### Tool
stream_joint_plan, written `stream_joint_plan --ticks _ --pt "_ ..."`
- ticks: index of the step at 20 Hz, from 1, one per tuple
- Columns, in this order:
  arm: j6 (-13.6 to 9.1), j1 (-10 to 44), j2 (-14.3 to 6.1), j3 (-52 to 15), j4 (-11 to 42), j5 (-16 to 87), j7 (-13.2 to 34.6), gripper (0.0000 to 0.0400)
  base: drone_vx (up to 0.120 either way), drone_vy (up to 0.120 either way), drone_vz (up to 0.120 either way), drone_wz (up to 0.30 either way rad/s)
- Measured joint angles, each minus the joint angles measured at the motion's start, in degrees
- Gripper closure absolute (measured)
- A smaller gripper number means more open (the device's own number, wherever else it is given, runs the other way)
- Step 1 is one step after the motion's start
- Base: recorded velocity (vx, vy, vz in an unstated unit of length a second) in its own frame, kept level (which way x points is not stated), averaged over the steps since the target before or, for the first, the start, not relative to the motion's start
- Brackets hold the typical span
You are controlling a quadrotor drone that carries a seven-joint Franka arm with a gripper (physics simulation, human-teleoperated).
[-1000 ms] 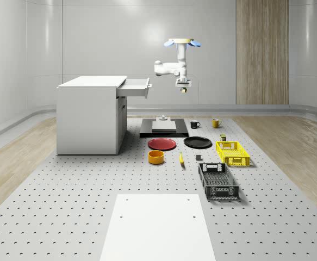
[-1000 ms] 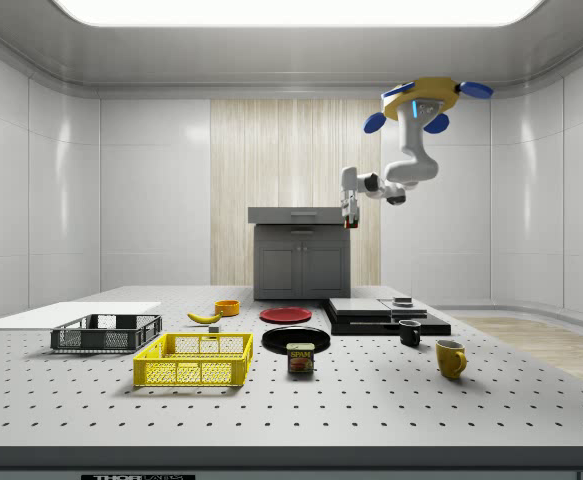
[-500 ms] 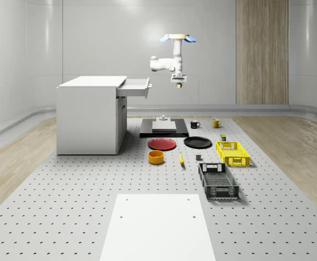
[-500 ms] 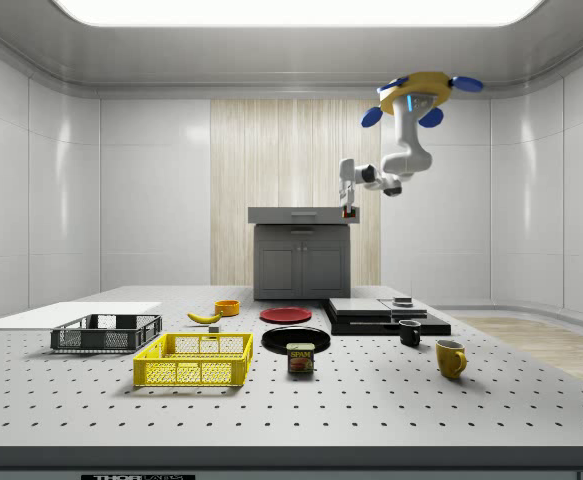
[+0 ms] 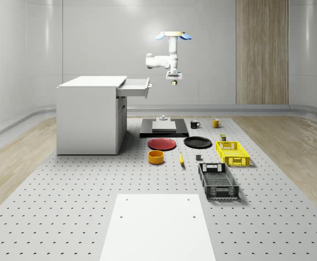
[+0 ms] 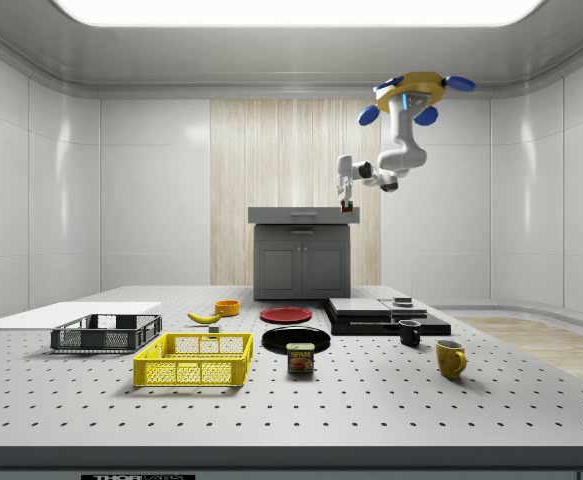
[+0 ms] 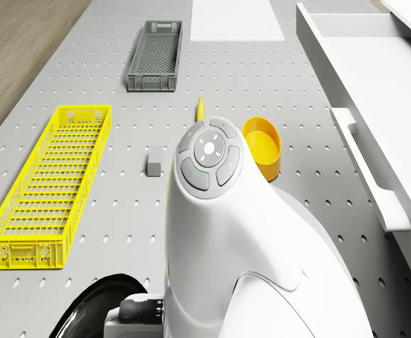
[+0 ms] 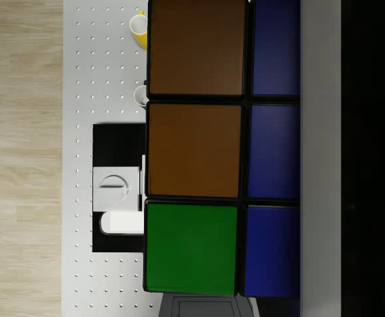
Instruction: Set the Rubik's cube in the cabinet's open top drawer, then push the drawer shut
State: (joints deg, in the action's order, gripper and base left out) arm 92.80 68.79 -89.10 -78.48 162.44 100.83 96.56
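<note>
Grey crate (image 5: 218, 181): sitting nearest in the whole-scene view, at 5 o'clock from the orange bowl (image 5: 156, 157).
Yellow basket (image 5: 232, 153): lying just past the crate, at 3 o'clock from the bowl.
Red plate (image 5: 162, 144): resting beyond the bowl, at 9 o'clock from the black plate (image 5: 197, 142).
Cabinet (image 5: 90, 115): standing at 9 o'clock from the red plate, its open top drawer (image 5: 134, 87) sticking out toward the robot.
Drone (image 5: 173, 37): hovering high, at 2 o'clock from the drawer front, over the black slab (image 5: 163, 128).
Gripper (image 5: 174, 79): hanging at 3 o'clock from the drawer, level with it and apart from it; jaws pinching the cube.
Rubik's cube (image 8: 209, 148): the wrist view is showing brown, green and blue tiles up close, where the side view (image 6: 346, 207) is giving just a speck beside the cabinet top.
Drone view: showing the arm (image 7: 240, 239) over the bowl, with the drawer's handle (image 7: 371, 169) alongside.
</note>
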Motion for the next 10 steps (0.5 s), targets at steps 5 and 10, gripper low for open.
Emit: stream_joint_plan --ticks 5,10 --pt "0.24 0.06 -0.26 -0.03 -0.01 -0.1 0.04 0.0079 0.0 -0.12 0.0 0.0" --pt "0.46 0.1 -0.49 -0.05 -0.02 -0.2 0.07 0.0079 0.0 -0.12 0.048 0.0"
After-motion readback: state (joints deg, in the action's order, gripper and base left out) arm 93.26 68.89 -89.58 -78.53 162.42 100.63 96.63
